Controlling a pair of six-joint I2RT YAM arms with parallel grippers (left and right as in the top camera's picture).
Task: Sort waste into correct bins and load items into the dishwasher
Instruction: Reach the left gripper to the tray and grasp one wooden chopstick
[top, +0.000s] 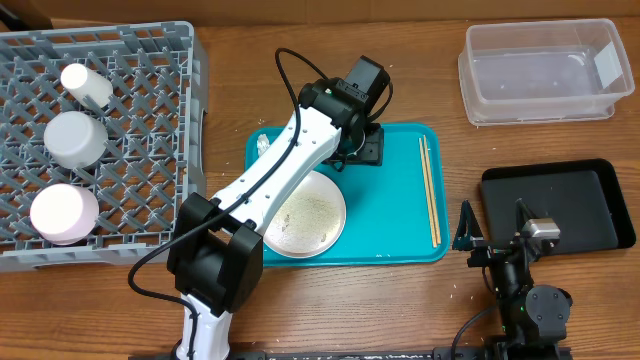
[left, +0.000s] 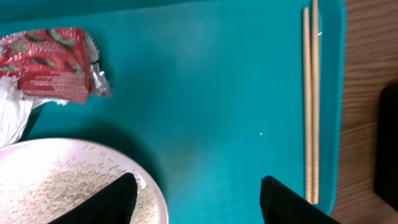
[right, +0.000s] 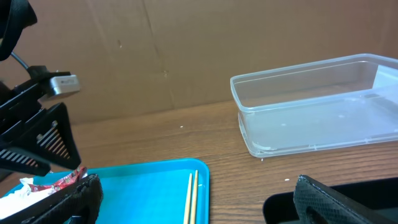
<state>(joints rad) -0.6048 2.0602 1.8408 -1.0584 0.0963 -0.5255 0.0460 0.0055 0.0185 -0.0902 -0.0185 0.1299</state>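
Waste sorting in hand. My left claw (left: 198, 202) released, empty, above teal tray (left: 186, 81) middle. Red wrapper (left: 53, 62) on tray, beside tissue (left: 12, 118), beyond rice plate (left: 68, 180). Next: reach there, pinch wrapper. Right claw (right: 199, 208) spread wide, off tray.

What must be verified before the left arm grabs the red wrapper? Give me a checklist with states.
1. Left gripper open, nothing between its jaws: ok.
2. Red wrapper in full view on the teal tray: ok.
3. Wrapper clear of the tissue: not ok, they touch.
4. Gripper centred over the wrapper: not ok, it is off to the side, by the plate.
5. Clear tub unobstructed: ok.
6. Right gripper open, holding nothing: ok.
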